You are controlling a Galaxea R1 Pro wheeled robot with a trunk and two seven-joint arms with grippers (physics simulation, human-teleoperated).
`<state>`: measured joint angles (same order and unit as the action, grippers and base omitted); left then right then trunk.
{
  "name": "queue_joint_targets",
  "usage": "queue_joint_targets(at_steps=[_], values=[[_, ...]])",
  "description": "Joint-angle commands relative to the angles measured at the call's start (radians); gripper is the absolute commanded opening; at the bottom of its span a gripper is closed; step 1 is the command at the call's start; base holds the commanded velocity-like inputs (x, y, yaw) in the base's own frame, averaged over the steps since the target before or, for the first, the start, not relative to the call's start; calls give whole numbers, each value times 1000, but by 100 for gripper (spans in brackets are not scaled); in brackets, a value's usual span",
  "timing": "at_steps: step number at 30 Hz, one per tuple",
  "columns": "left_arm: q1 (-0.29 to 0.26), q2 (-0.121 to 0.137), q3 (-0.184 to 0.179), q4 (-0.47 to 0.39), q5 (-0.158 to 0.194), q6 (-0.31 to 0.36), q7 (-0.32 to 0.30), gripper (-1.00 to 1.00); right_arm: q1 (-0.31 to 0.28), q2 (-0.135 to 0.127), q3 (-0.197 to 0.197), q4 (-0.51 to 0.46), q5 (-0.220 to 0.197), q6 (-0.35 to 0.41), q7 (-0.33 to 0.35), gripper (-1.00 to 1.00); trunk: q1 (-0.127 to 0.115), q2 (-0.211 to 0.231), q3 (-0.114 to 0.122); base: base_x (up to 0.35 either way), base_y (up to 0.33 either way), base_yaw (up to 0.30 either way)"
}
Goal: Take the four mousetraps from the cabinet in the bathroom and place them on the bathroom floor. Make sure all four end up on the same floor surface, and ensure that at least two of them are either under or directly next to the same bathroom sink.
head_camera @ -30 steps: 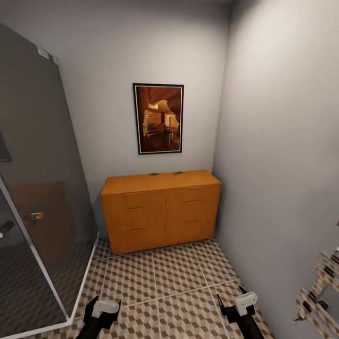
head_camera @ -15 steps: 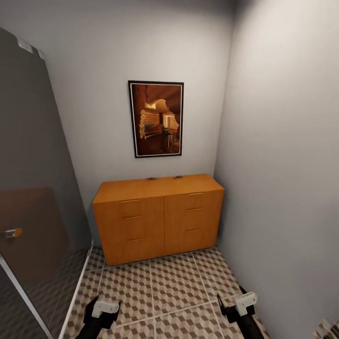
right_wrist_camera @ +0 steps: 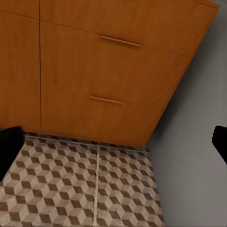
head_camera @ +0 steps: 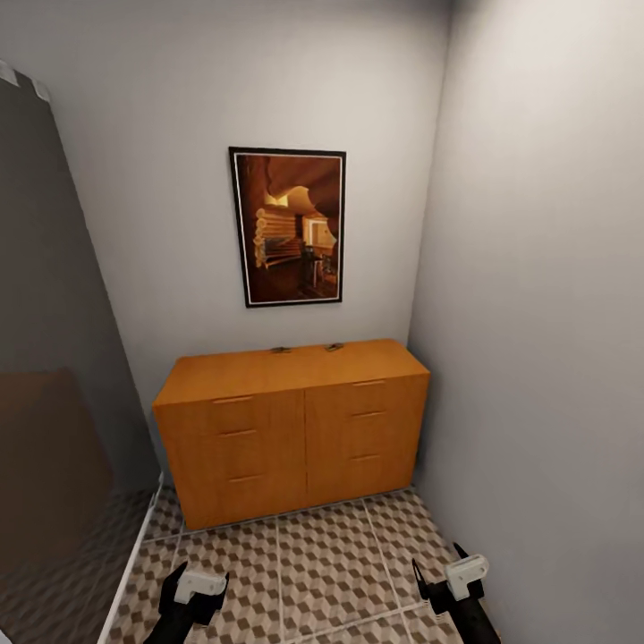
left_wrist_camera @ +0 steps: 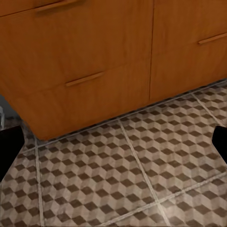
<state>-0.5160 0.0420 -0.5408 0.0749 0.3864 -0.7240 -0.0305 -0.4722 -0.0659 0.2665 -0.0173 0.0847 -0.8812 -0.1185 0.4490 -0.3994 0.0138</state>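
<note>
Mousetraps (head_camera: 333, 347) lie on cabinet (head_camera: 286, 429); cube-tiled bathroom floor (head_camera: 331, 563); both tools spread.

The cabinet (head_camera: 291, 425) is orange-brown, the floor (head_camera: 331, 572) is tiled in brown, beige and white cubes, and the walls (head_camera: 528, 268) are pale grey.

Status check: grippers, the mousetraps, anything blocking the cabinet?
Left gripper and right gripper open, empty. Two small dark items, likely mousetraps, atop cabinet. Drawers shut. Tiled floor ahead clear.

Grey walls (head_camera: 528, 268), framed picture (head_camera: 288, 227), glass shower panel (head_camera: 45, 358).
</note>
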Motion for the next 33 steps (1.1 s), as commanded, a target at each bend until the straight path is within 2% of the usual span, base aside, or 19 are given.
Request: queue_joint_targets(at_steps=[1,11,33], values=[[-1,-1,-8,3,9,-5,-3,100,0,0,3,0,9,-1,-10,100,1,-1,0,339,-67,0],[-1,-1,-8,3,9,-5,-3,100,0,-2,3,0,10,0,-11,100,1,-1,0,281,-20,0],[-1,-1,-8,3,9,-5,-3,100,0,0,3,0,10,1,-10,100,1,-1,0,17,-1,0]])
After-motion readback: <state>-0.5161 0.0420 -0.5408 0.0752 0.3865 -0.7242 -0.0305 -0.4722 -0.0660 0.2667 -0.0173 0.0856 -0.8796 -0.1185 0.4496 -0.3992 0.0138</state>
